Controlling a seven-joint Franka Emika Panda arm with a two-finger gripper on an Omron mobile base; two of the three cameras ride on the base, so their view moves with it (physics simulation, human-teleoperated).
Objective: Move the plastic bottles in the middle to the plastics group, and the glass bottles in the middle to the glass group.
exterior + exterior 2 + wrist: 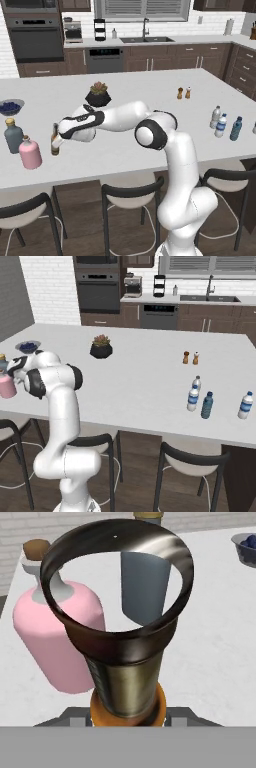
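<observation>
My gripper is shut on the body of the amber-brown glass bottle, which stands upright at the counter's left end. In the hand view I look down the open mouth of this bottle, with the gripper closed around it. Just to its left is the glass group: a pink bottle and a grey-blue corked bottle. Whether the amber bottle rests on the counter I cannot tell. Far right, the plastics group holds several small clear and blue plastic bottles.
A dark bowl of blueberries sits behind the glass group. A potted succulent stands mid-counter, with salt and pepper shakers further right. Stools line the near counter edge.
</observation>
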